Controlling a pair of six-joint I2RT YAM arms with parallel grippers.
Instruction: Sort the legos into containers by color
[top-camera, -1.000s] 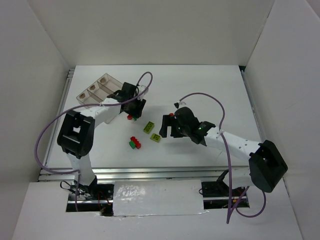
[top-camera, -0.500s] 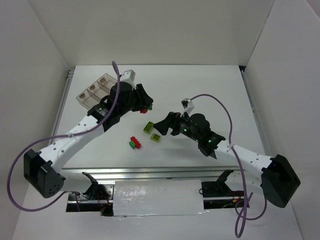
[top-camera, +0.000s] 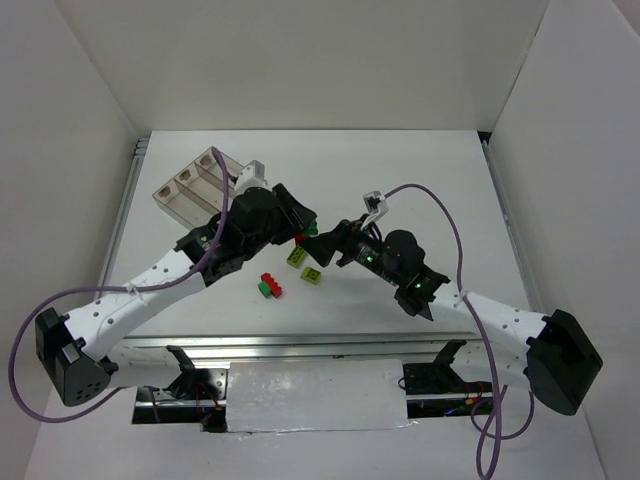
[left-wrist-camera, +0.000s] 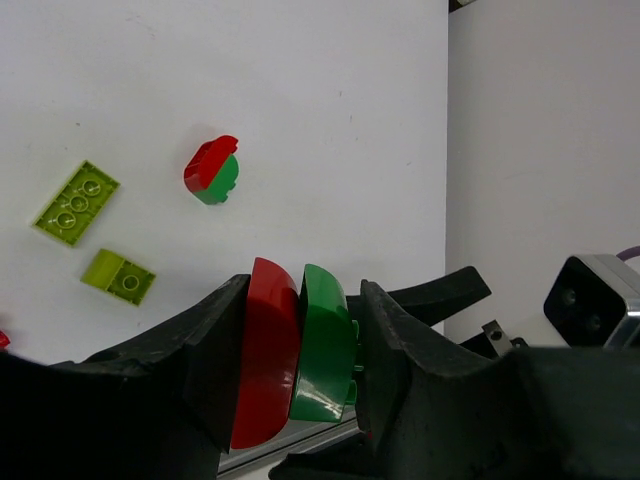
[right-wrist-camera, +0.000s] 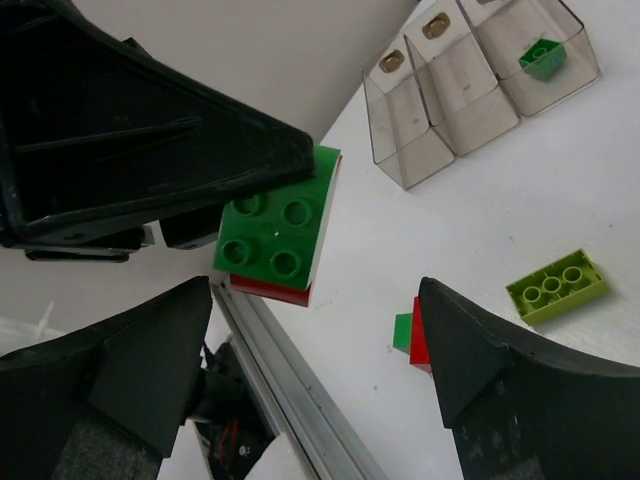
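My left gripper (left-wrist-camera: 300, 300) is shut on a stacked pair of legos, a red brick (left-wrist-camera: 262, 350) pressed against a dark green one (left-wrist-camera: 325, 340), and holds it above the table. In the top view this held pair (top-camera: 301, 236) hangs right in front of my right gripper (top-camera: 325, 246). The right gripper (right-wrist-camera: 315, 370) is open, and the held pair (right-wrist-camera: 278, 228) sits just beyond its gap, untouched. A second red and green pair (top-camera: 268, 286) and two yellow-green bricks (top-camera: 297, 255) (top-camera: 313, 274) lie on the table. The clear three-compartment containers tray (top-camera: 195, 185) stands at the back left.
One compartment of the tray (right-wrist-camera: 470, 95) holds a dark green brick (right-wrist-camera: 543, 55). An aluminium rail (top-camera: 300, 345) runs along the table's near edge. White walls close in the left, back and right sides.
My left arm has swung from beside the tray toward the middle, carrying the red and green pair up to the right gripper. The right gripper has reached left toward it.
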